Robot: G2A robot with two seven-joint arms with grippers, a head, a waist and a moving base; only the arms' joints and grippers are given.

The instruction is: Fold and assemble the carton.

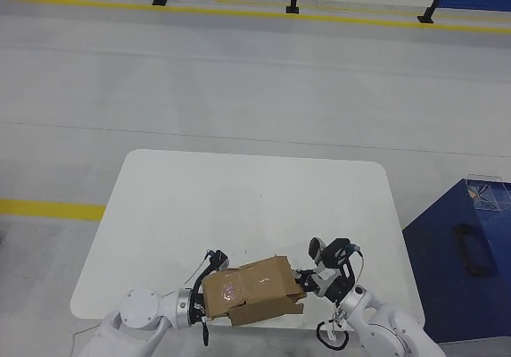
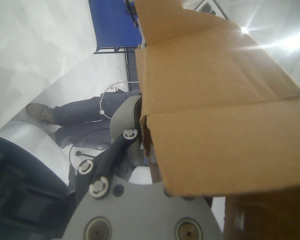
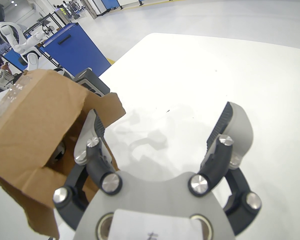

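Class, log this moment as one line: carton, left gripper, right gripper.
carton: part-folded, flaps loose, above near edge of table | left gripper: at carton's end, grip unclear | right gripper: open, beside a flap

The carton (image 1: 253, 290) is up above the table's (image 1: 255, 205) near edge, with the left gripper (image 1: 203, 299) on its left and the right gripper (image 3: 162, 112) on its right.
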